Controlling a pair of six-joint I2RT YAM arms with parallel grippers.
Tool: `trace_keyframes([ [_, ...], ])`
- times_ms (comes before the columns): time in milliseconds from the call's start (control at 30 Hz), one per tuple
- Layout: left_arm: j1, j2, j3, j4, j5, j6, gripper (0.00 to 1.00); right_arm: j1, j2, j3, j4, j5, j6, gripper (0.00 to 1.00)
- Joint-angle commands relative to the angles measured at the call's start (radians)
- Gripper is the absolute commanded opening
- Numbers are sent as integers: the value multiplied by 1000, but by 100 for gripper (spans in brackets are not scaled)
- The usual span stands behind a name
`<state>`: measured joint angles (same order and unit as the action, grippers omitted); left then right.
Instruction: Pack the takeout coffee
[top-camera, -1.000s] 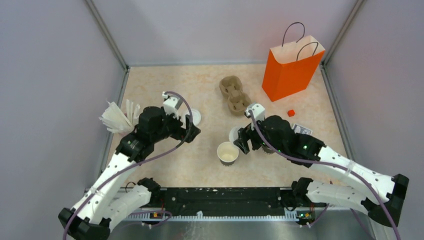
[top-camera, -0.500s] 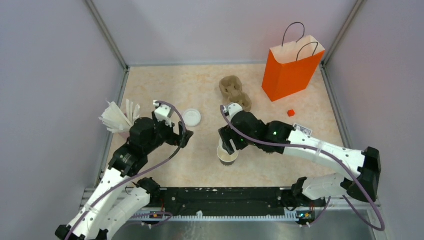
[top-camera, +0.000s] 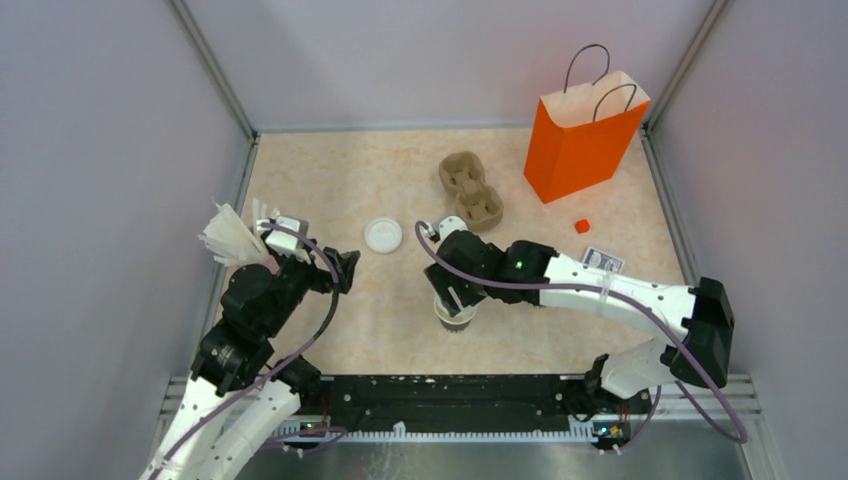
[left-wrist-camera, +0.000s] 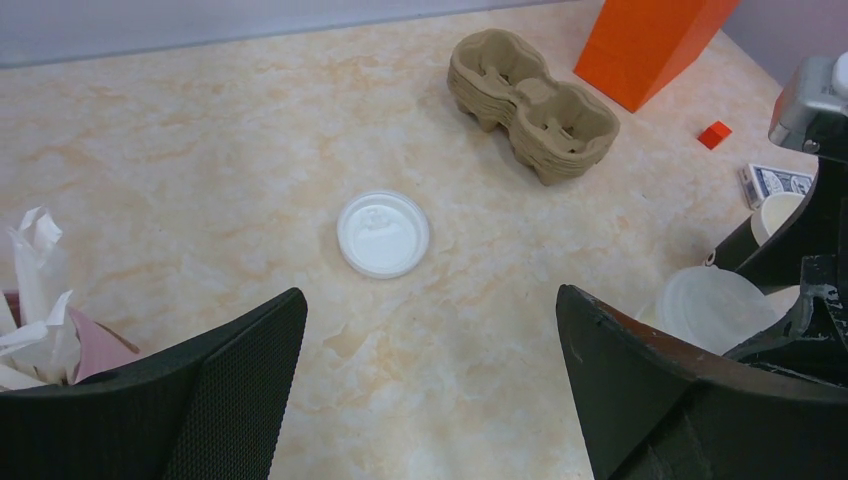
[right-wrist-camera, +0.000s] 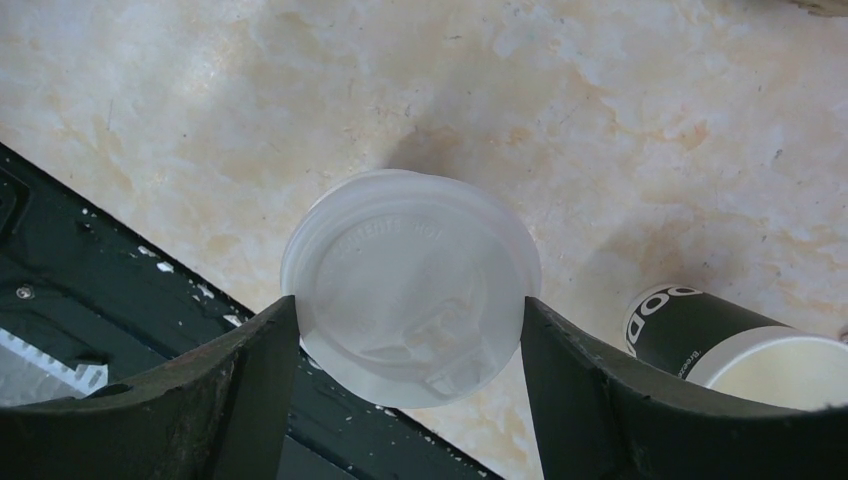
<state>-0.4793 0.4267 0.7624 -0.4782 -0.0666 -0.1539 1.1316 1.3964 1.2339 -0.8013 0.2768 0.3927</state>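
Takeout coffee cup (top-camera: 457, 318) stands uncapped on the table (top-camera: 330, 180), front and centre, close under your right wrist. Your right fingers (right-wrist-camera: 250, 370) pinch a round lid (right-wrist-camera: 410, 280) by its rim (not touching the cup). Your left fingers (left-wrist-camera: 240, 370) hang spread wide near a second white lid (left-wrist-camera: 383, 233) lying flat.

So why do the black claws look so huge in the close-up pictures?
Right wrist view: the right fingers sit right at the lens, so they loom large and dark; the held lid is milky, with a faint shadow on the table beyond it. Left wrist view: the left fingers loom too, but the loose lid is crisp. Top view: even light, sharp.
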Motion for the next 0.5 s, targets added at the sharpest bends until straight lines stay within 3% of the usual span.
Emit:
trace_keyframes([
  [0, 1, -8, -12, 38, -43, 8, 99, 11, 13, 48, -20, 25, 15, 66],
  [467, 1, -10, -13, 38, -53, 11, 99, 12, 84, 82, -31, -4, -1, 69],
])
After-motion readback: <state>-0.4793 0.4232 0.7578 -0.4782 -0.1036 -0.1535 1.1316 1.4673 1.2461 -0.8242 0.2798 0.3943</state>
